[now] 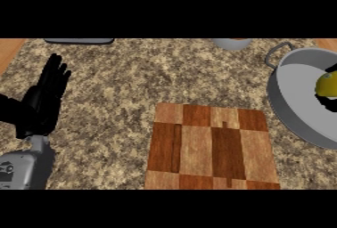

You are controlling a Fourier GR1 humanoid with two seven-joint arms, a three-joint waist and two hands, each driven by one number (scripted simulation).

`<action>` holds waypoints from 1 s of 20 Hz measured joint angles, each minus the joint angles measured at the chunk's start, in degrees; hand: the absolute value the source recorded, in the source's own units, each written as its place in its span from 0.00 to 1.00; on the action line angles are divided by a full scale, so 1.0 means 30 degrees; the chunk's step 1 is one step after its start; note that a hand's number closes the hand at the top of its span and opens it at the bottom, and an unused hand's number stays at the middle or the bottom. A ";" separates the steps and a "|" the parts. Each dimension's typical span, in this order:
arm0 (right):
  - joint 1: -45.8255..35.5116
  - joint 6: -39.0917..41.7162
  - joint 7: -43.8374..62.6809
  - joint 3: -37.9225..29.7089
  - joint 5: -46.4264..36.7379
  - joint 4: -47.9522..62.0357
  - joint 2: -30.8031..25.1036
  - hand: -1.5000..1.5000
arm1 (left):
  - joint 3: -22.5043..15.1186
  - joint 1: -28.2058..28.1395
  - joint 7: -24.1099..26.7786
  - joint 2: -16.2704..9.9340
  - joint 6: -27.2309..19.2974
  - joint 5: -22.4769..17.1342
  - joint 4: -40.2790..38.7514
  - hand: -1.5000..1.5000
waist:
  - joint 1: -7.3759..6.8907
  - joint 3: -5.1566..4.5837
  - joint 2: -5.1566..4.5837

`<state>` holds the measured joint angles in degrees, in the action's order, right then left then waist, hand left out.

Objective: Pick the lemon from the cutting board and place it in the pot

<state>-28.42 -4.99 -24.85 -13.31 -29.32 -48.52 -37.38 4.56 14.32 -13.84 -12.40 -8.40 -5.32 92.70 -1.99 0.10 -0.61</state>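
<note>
Nearest to us, the left hand (45, 95) shows at the left edge of the surface (118, 84), its fingers (56, 71) straight, pointing up, touching nothing. We see the cutting board (209, 147) bare by the near edge. At the right edge stands the pot (296, 107); the lemon (327, 84) is over its inside, cut by the view, so we cannot tell its long axis. Black fingers (329, 104) of the right hand curl under it. A grey bowl (232, 43) and a dark tray (79, 41) lie at the far edge.

We see a speckled granite counter (132, 80); at its far edge a flat dark grey object (79, 41), partly cut off; farther right, a grey bowl (232, 43).
</note>
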 measured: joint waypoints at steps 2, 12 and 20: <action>-0.0956 0.0648 -0.0350 0.0074 0.0040 0.1778 0.0163 0.00 | -0.0108 -0.0031 0.0226 0.0146 -0.0075 0.0161 -0.0077 0.50 | -0.0046 0.0006 -0.0020; -0.3487 0.5665 -0.3792 -0.1919 0.3228 0.6698 0.0625 0.00 | 0.0418 0.0029 0.0164 -0.0239 0.0334 -0.0142 -0.0291 0.50 | 0.0059 0.0024 0.0000; -0.4769 0.9299 -0.4581 -0.4589 0.5807 1.0096 -0.1674 0.00 | 0.0216 -0.0173 0.0505 0.0114 0.0287 0.0043 -0.0239 0.50 | 0.0024 0.0029 -0.0052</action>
<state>-42.73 22.91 -38.59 -27.08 -11.90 -18.23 -42.40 5.21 13.80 -12.33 -12.06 -7.54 -5.19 91.98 -1.92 0.19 -0.76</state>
